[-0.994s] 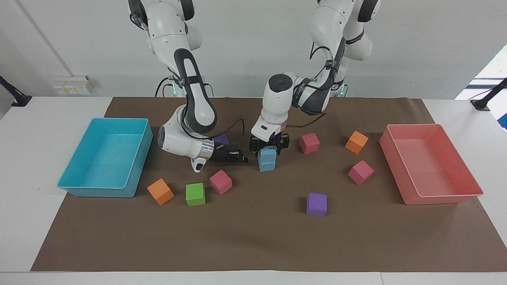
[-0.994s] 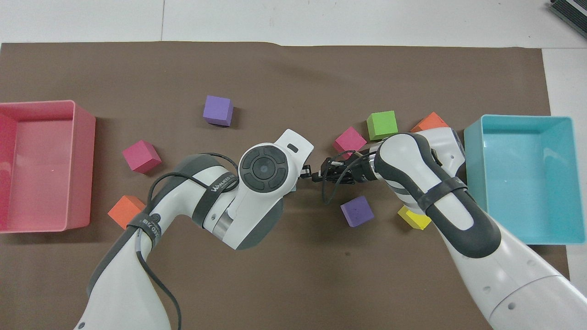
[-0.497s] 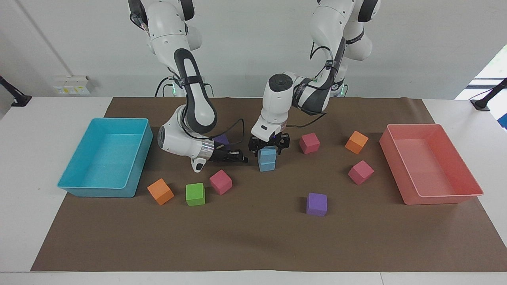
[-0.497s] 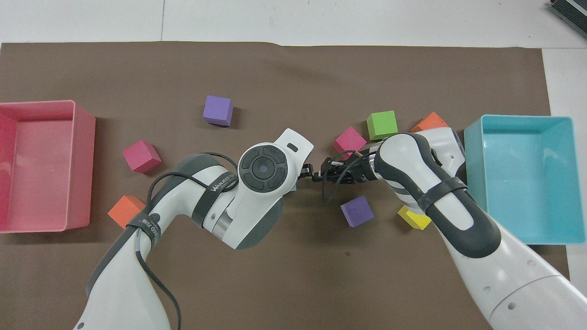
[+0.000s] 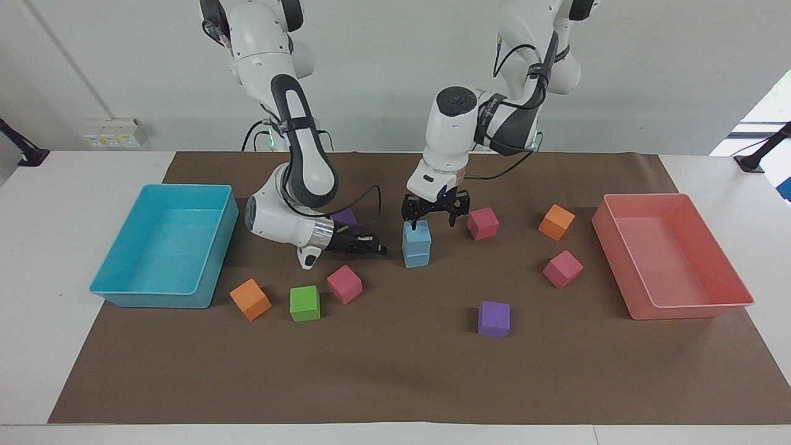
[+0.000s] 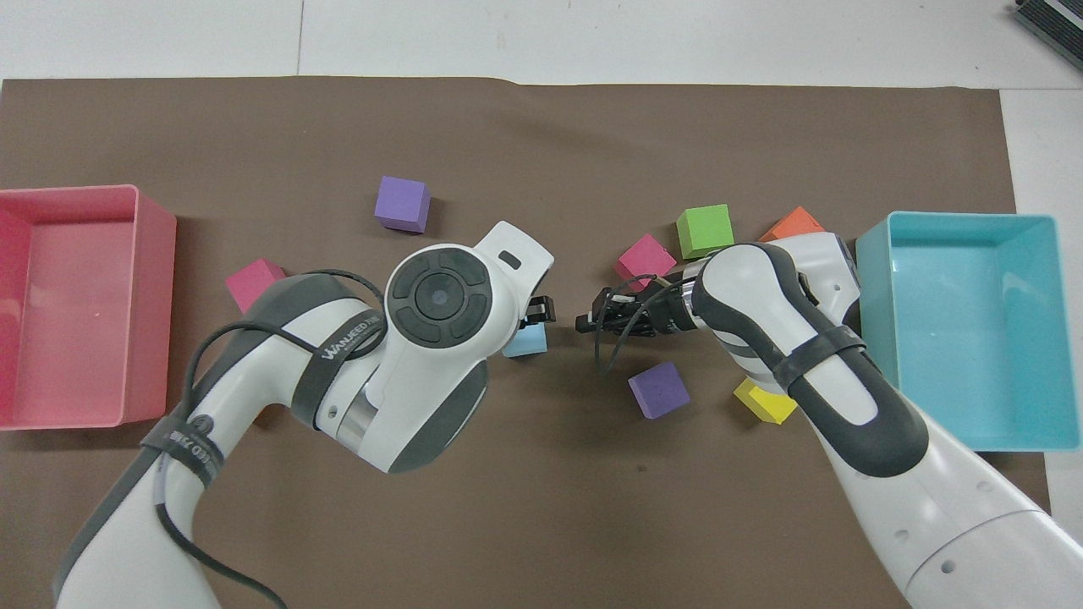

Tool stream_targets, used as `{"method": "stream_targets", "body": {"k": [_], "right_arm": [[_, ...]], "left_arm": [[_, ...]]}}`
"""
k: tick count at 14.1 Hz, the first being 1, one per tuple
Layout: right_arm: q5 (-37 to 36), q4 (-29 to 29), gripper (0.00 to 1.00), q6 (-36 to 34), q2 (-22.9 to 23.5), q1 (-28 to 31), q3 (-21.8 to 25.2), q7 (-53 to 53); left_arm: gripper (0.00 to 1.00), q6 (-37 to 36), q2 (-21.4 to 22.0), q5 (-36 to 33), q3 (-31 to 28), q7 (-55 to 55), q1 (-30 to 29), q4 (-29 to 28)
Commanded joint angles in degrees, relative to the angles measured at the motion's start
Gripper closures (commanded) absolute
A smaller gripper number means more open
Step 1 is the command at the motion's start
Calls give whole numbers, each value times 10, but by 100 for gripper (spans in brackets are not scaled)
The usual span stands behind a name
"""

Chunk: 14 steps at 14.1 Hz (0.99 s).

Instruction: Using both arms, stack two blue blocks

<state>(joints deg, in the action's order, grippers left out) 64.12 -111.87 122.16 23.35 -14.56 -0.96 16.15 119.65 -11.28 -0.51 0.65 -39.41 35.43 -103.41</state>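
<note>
Tabletop [image 5: 395,383]: you see two blue blocks [image 5: 417,244] stacked mid-mat.
Left end effector [image 5: 434,213]: you have it open, just above the stack.
Right end effector [image 5: 378,247]: you have it closed, empty, low beside the stack.

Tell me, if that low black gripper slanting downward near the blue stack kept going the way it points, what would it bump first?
Probably the two blue blocks: the shut right gripper slants downward, pointing at the stack's lower cube, just apart from it. Depth is hard to judge, so it might slip past.
</note>
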Motion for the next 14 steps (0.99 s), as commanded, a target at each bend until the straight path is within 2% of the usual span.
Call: {"method": "stream_targets", "body": {"k": [1, 4, 6, 9, 10, 12, 13, 14], "right_arm": [[-20, -4, 100, 1, -27, 9, -2, -1], [-92, 3, 100, 1, -53, 10, 1, -54], [-184, 20, 97, 1, -73, 10, 2, -115], [-323, 36, 67, -9, -93, 11, 2, -146], [-353, 39, 52, -10, -96, 15, 3, -146], [-406, 40, 34, -10, -109, 25, 3, -146], [-434, 41, 19, -11, -118, 33, 3, -146], [-456, 41, 0, -15, -123, 37, 3, -146]], "left_arm": [[0, -21, 71, -8, 3, 66, -41, -56], [0, -43, 116, -8, 3, 148, -94, -87], [0, -59, 134, -6, 2, 219, -146, -81], [0, -102, 137, 8, -4, 311, -203, -36], [0, -134, 135, 27, -5, 334, -221, -7], [0, -173, 127, 37, -5, 375, -251, 35], [0, -177, 123, 35, -5, 404, -258, 43], [0, -179, 122, 34, -5, 426, -272, 52]]}}
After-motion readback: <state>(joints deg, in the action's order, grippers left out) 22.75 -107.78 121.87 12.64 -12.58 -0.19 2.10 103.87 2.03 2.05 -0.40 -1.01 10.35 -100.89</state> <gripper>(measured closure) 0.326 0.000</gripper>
